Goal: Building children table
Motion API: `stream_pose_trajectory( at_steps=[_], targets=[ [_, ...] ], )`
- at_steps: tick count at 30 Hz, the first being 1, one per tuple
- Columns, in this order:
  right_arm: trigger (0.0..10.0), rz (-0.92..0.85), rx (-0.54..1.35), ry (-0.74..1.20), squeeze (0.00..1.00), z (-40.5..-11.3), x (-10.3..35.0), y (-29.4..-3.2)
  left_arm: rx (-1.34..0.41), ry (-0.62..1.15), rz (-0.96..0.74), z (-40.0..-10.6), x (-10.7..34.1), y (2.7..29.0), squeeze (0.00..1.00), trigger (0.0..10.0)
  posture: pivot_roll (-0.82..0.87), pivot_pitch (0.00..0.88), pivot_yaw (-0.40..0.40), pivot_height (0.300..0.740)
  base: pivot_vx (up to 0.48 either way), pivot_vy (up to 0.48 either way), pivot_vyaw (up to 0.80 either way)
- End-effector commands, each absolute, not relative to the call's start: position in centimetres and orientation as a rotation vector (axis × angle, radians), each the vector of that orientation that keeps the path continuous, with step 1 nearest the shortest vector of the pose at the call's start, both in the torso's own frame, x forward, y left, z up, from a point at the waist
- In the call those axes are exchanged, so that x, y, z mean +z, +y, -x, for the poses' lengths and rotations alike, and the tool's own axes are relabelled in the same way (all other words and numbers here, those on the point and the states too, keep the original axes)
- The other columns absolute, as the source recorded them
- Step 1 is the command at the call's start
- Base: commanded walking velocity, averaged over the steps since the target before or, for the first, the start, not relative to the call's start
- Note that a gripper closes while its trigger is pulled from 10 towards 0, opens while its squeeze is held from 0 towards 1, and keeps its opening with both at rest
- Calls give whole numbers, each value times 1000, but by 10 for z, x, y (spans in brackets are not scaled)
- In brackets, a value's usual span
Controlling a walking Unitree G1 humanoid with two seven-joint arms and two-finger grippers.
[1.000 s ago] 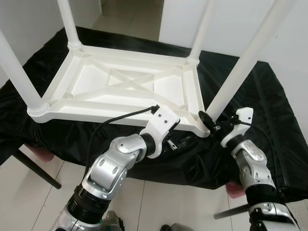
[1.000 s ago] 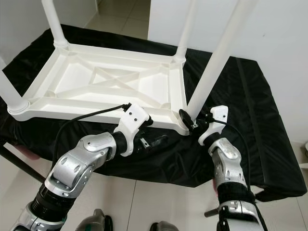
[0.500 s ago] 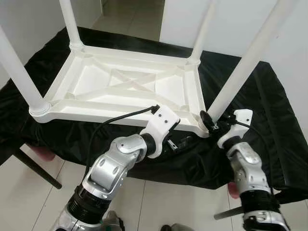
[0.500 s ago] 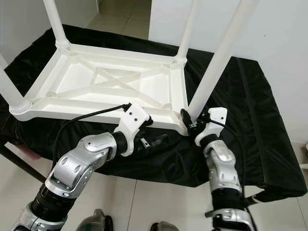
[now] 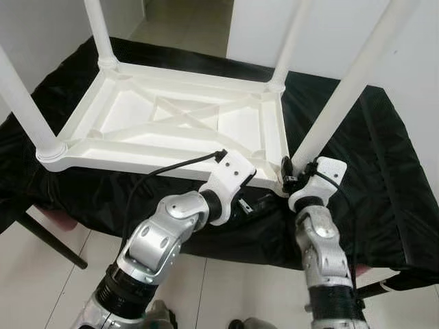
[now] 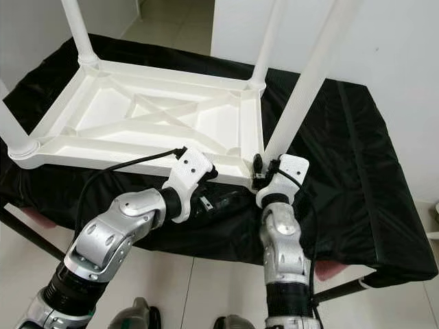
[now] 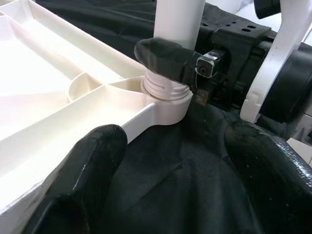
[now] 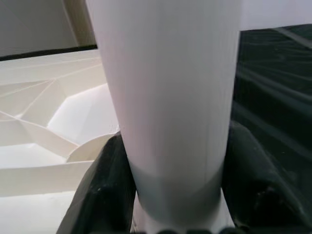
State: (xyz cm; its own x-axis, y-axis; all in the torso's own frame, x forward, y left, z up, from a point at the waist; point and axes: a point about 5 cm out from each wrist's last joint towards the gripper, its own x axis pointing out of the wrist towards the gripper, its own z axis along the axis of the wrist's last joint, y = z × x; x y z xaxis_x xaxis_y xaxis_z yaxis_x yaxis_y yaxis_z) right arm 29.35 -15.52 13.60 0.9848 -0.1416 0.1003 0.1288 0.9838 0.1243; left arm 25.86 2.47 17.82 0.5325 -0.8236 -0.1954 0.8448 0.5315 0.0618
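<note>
Right jaws: we have our right gripper [image 6: 259, 171] clamped around the base of the near-right leg [image 5: 346, 92], a black finger [image 8: 105, 187] on each side of the white tube, just above its threaded socket [image 7: 165, 95].
Left jaws: our left gripper [image 7: 170, 195] stands wide, holding nothing, its fingers [image 7: 80, 170] hovering over the black cloth [image 5: 384, 157] just beside that same corner.
Task's thing: the white children's table [image 5: 171, 120] lies upside down on the cloth-covered surface, four legs pointing up.
Risk, thread: we judge that turning the leg off-axis could cross the thread and leave it leaning.
Risk, slide: nothing pins the tabletop, so a hard twist could skate it across the slick cloth towards us.
Risk, cable: the cable [image 5: 171, 166] on our left wrist could snag the rim.
Edges: this corner sits near the front edge of the surface, with floor [image 5: 62, 284] below.
Open room: cloth to the right of the leg is free; the wall [image 5: 411, 75] behind limits reach.
</note>
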Motion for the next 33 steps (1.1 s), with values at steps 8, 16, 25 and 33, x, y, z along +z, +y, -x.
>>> stream_pose_trajectory(
  at_steps=[8,16,25,33],
  targets=[
    [10000,-122,-222,-110,592,-290,142,-166,-1023,136,-165,-257,179,18,0,10000,74,22,-65,740,0,0,0],
    [10000,-101,-183,-132,1000,-296,147,-179,-1021,137,-160,-257,178,16,0,10000,77,22,-79,740,0,0,0],
    [10000,-99,152,-114,0,-313,153,-184,-1011,137,-150,-256,177,16,0,10000,77,37,-86,740,0,0,0],
    [10000,-56,342,-101,0,-317,150,-183,-1000,135,-149,-257,178,17,0,10000,81,39,-87,740,0,0,0]
  ],
)
